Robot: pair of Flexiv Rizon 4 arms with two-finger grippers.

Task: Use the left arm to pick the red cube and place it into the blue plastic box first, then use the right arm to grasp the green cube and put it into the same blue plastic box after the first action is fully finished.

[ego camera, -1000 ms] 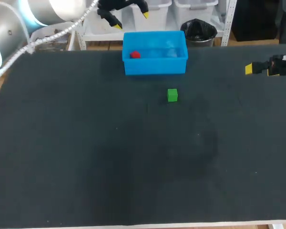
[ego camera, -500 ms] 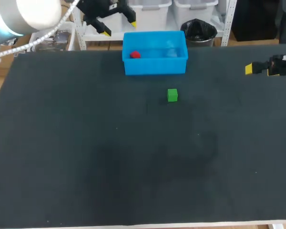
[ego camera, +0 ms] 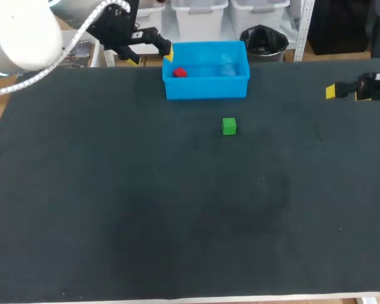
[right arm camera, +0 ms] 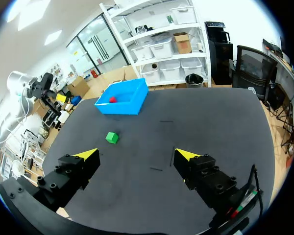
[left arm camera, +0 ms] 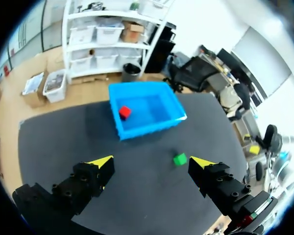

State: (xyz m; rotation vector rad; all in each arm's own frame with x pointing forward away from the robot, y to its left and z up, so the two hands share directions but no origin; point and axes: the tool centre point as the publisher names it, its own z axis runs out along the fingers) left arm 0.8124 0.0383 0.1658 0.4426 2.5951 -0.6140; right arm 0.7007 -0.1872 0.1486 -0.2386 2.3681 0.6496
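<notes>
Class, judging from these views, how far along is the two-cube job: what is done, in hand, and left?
Done: the red cube lies inside the blue plastic box. In hand: nothing; the left gripper and right gripper are both open and empty. Left: the green cube sits on the table, ungrasped.

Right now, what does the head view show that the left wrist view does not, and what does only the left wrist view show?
Only the head view: the left arm itself, its jaws beside the left wall of the blue box. Only the left wrist view: those jaws from behind, wide open, the green cube showing between them. Both: the red cube inside the box, the green cube on the table in front of it.
</notes>
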